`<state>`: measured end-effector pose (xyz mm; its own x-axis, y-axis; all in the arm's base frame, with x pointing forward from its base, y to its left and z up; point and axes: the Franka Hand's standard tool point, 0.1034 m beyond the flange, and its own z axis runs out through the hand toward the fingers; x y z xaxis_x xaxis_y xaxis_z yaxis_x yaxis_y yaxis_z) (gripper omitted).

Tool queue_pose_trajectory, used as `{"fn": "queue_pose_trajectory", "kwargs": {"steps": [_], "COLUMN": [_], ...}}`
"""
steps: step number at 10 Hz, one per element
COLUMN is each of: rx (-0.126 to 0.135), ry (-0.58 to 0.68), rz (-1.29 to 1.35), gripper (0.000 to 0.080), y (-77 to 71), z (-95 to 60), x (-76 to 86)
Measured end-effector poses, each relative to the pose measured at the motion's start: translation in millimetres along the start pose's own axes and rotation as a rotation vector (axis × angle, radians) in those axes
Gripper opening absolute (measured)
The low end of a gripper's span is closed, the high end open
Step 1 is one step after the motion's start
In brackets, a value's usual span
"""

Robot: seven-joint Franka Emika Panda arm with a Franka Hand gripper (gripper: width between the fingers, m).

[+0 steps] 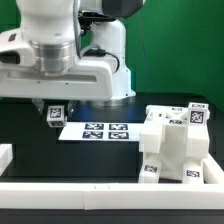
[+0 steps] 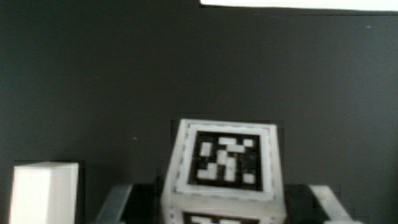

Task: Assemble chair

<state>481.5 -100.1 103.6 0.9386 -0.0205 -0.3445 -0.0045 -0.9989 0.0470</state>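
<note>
My gripper [image 1: 55,112] hangs over the black table at the exterior view's left and is shut on a small white tagged chair piece [image 1: 56,115]. In the wrist view that piece [image 2: 226,158] stands between my two grey fingers [image 2: 128,203], tag facing the camera, and my gripper [image 2: 226,208] grips its sides. The partly joined chair [image 1: 176,146], a white blocky structure with several tags, stands on the table at the exterior view's right, apart from my gripper.
The marker board [image 1: 100,130] lies flat between my gripper and the chair; its edge shows in the wrist view [image 2: 294,4]. A white border rail [image 1: 70,190] runs along the front and left [image 1: 5,153]. The left rail's end lies on the table, left of my fingers in the wrist view.
</note>
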Motion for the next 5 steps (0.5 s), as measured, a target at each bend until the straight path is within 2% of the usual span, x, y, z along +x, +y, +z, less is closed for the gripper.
{"fn": "queue_pose_trajectory", "kwargs": {"steps": [1,2,3,4,5], "rx": [-0.004,-0.019,-0.029,-0.027,-0.032], "ry": [0.120,0.200,0.281,0.324,0.415], "rz": [-0.013,-0.031,-0.054,-0.053,-0.053], "gripper": [0.0282,0.0282,0.0282,0.0282,0.0282], "y": [-31.6,-54.1,-62.0,-60.2,-59.5], "z": [-29.9,-44.3,-45.1,-41.4,-44.0], "x": [6.9,6.1,8.4,8.1,13.5]}}
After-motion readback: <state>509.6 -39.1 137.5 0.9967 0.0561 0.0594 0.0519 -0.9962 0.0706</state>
